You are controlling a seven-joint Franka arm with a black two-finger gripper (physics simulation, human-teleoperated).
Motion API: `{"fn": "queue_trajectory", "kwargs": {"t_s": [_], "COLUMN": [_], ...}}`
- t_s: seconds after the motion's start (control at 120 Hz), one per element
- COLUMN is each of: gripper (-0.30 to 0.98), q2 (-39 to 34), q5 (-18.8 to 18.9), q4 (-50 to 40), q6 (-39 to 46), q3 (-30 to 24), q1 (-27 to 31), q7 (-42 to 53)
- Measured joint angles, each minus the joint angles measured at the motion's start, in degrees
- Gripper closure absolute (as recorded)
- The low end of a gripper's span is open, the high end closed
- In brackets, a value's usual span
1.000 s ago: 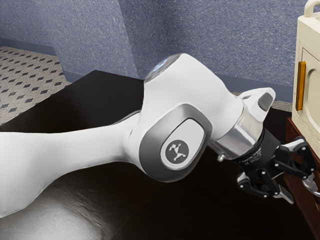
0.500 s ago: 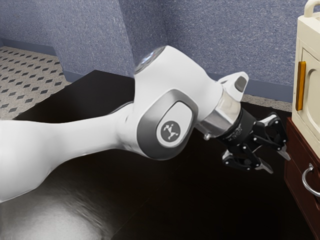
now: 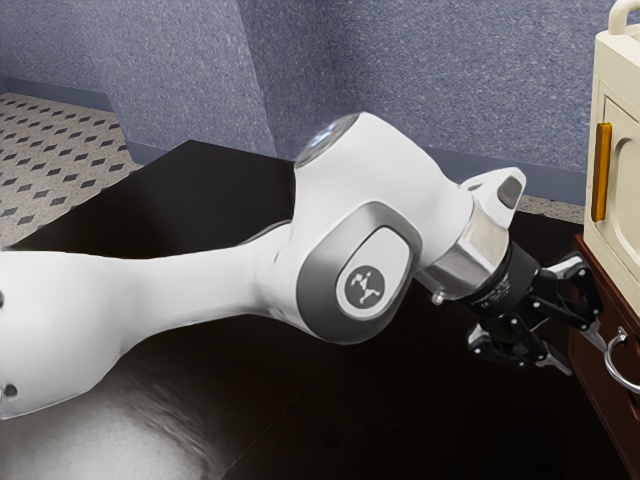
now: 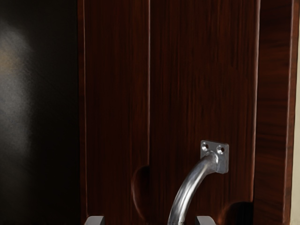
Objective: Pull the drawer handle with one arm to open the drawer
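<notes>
Drawer handle [image 4: 190, 187] is cut off in both views.

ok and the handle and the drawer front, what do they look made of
The handle looks like polished metal, perhaps chromed: it is silvery with bright streaks along its curve, and its mounting plate has two screws. The drawer front looks like dark reddish-brown wood with a satin finish, going by the fine grain lines, though it could be a veneer.
</notes>
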Motion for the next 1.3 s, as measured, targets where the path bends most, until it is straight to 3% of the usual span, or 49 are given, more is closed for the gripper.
{"fn": "queue_trajectory", "kwargs": {"t_s": [1.3], "gripper": [0.63], "q2": [0.66], "q5": [0.12], "q4": [-2.28], "q6": [0.8], "q3": [0.34], "q1": [-1.73], "q7": [-0.38]}}
